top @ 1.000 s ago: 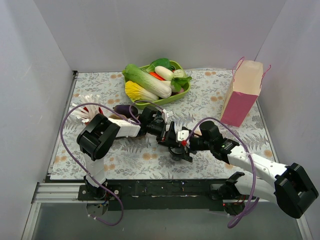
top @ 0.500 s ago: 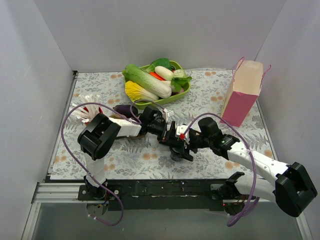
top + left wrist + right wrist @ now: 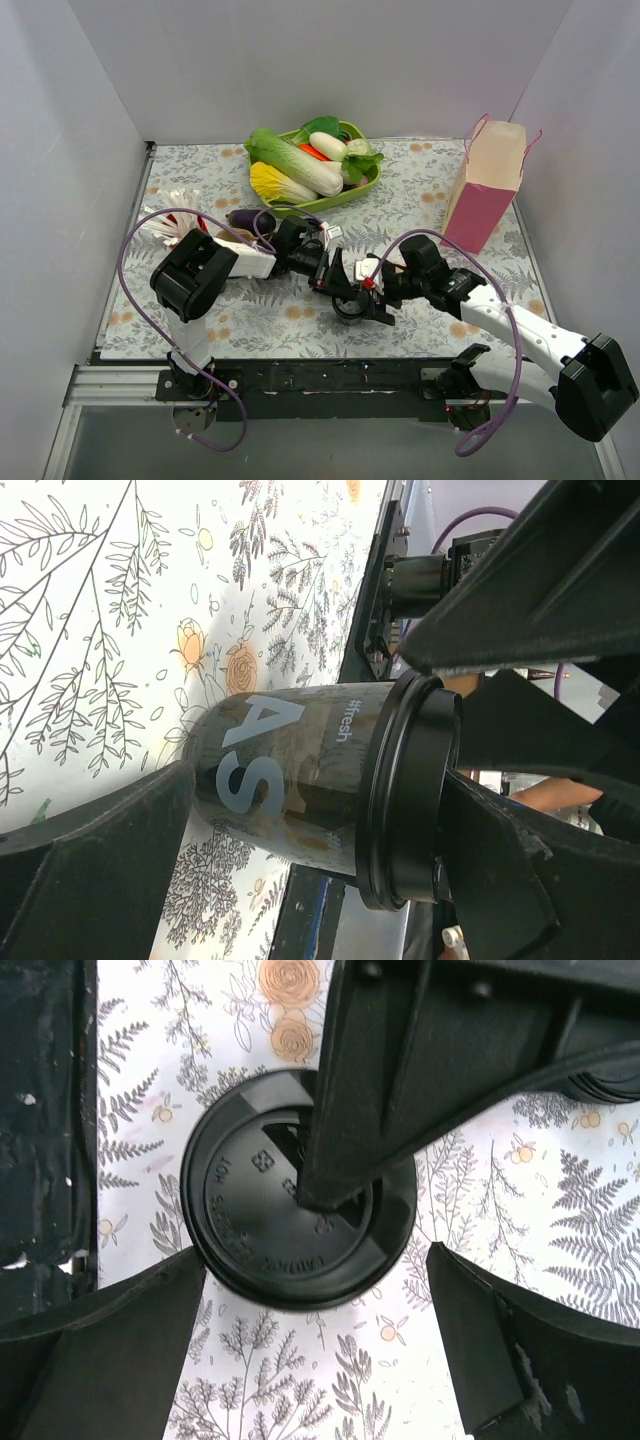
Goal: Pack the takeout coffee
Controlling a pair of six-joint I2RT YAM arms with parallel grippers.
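Takeout coffee is straddled by right gripper, overhung by left gripper; both gaping, empty; sides should be pinched evenly.

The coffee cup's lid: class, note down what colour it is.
Black, with raised lettering on top; the right wrist view shows the lid best.

Left tool, right tool (cup between)
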